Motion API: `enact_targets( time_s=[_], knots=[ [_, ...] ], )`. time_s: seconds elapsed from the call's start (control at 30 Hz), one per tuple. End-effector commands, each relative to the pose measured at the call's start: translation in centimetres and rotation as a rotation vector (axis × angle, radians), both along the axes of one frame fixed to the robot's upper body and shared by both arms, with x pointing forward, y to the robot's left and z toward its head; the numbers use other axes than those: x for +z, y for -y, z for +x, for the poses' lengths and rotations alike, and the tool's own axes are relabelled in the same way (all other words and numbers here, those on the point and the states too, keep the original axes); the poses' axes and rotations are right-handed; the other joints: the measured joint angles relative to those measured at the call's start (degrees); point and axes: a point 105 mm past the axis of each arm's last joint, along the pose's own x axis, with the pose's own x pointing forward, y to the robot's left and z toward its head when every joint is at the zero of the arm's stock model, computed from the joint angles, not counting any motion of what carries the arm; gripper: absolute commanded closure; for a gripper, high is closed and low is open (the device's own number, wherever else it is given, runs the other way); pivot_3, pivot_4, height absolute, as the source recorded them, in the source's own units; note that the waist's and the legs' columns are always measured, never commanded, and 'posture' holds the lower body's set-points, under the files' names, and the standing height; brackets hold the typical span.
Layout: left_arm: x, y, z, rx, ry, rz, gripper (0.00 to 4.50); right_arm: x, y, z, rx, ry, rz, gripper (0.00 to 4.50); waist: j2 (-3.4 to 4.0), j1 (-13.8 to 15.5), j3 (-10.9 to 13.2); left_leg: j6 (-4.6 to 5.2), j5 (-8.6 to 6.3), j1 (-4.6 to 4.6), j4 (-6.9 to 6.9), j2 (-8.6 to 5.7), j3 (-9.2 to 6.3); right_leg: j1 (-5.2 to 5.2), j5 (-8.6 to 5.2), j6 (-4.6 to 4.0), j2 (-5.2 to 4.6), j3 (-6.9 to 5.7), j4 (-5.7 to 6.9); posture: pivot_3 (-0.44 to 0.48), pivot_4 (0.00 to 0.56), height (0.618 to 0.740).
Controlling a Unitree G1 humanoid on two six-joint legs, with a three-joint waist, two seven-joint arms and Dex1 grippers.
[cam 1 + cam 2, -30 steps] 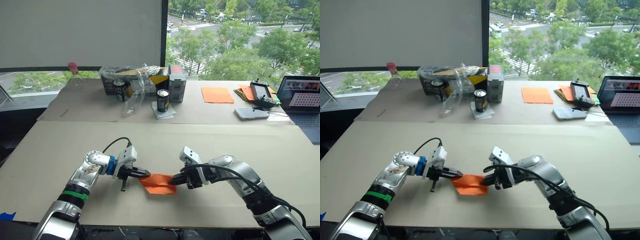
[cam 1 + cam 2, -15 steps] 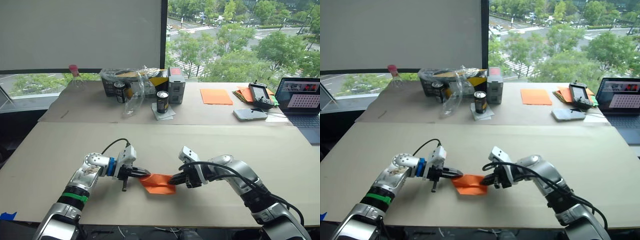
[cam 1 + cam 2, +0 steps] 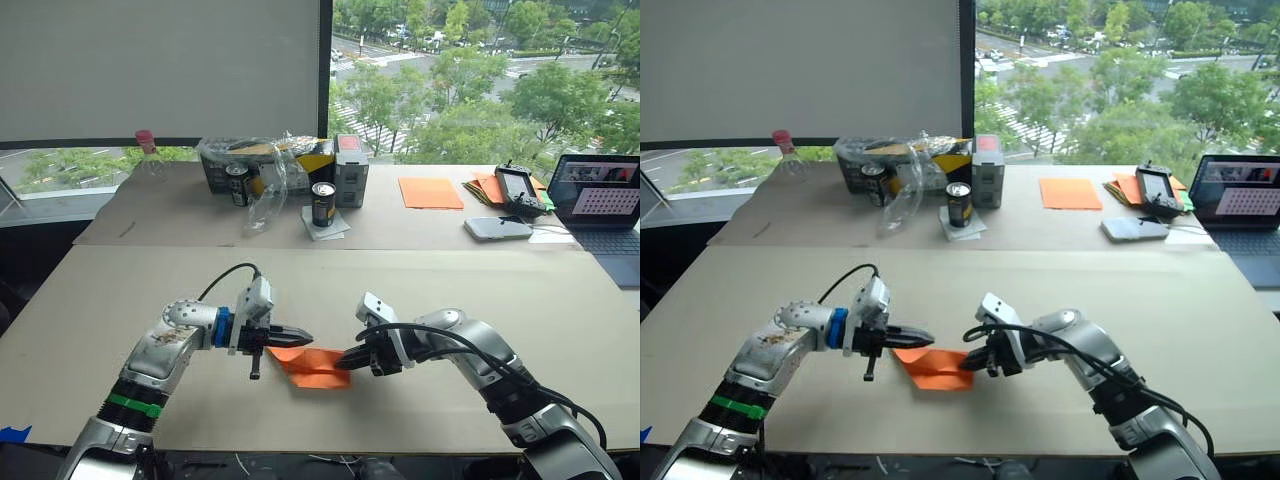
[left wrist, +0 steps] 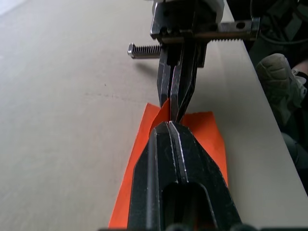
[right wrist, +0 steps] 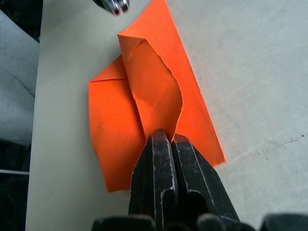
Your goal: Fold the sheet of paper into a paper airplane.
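Far left at the back, by the window: a clear bottle with a pink cap (image 3: 147, 140), then a crinkled plastic bag (image 3: 265, 165) over a dark box, two black cans (image 3: 326, 201) and a grey-and-red carton (image 3: 353, 165) — no label on any of them legible. Nearer, on the tan table (image 3: 120, 300): left gripper (image 3: 299, 336) raised just above the near-left end of the sheet of paper (image 3: 318, 367), black fingers pressed together with nothing between them, tip aimed along the paper toward the other arm. The sheet itself lying front and centre between the two arms, partly folded, one flap curled up and over the flat layer beneath. Right gripper (image 5: 165, 137) clamped on the edge of that raised flap, fingers closed tight on the orange. Probably mid-fold: flap held in place on the right, crease not yet pressed down. Next move likely calling for the closed left tip lowered onto the flap and drawn along the fold line, right grip holding firm so the thin paper neither slips nor tears. Further right at the back: a smooth orange sheet (image 3: 433, 191), a pile of orange and green papers (image 3: 488, 186), a black handheld controller (image 3: 520, 185), a grey slab-like device (image 3: 498, 228), an open laptop (image 3: 600, 205) — screen content too small to read.
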Motion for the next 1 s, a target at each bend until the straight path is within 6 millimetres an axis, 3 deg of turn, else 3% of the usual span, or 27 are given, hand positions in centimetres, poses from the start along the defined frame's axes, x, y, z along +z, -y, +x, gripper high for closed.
enact_targets(
  time_s=[0.03,0.33,0.8,0.87,1.0],
  knots=[
    [-0.3,0.0,0.3,-0.012,0.029,0.01,4.5,-4.4,2.6,-0.3,-0.122,-0.09,-0.172,4.48,0.0,0.0,0.0,0.0,0.0,0.0,0.0,0.0,0.0,0.0,0.0,0.0,0.0,0.0,0.0,0.0,0.15,0.73],
    [-3.6,-1.0,0.1,-0.021,0.014,0.104,4.5,-4.4,2.8,-0.2,-0.14,-0.088,-0.171,4.48,0.0,0.06,-0.01,0.0,0.0,0.0,-0.01,0.01,0.01,0.01,0.0,0.01,0.0,0.0,-0.03,0.0,0.15,0.73],
    [-5.6,-0.8,-0.3,-0.039,0.036,0.138,4.5,-4.3,3.3,-0.1,-0.141,-0.054,-0.19,4.48,0.06,0.27,-0.23,0.0,-0.01,0.02,-0.01,0.0,0.01,0.07,-0.02,0.03,-0.02,0.0,-0.08,0.0,0.15,0.73],
    [-5.7,-0.6,-0.4,-0.041,0.034,0.133,4.5,-3.4,2.9,0.2,-0.155,-0.037,-0.138,4.48,0.06,0.39,-0.27,0.0,-0.01,0.02,-0.01,0.0,0.0,0.07,-0.02,0.03,-0.03,0.0,-0.09,0.0,0.15,0.73],
    [-6.1,-0.5,-0.7,-0.066,0.037,0.157,4.5,-1.9,3.4,0.2,-0.152,0.008,-0.112,3.31,0.07,0.45,-0.29,0.0,-0.01,0.01,-0.01,-0.01,0.01,0.09,-0.04,0.06,-0.03,0.0,-0.15,0.0,0.15,0.73]
  ],
)
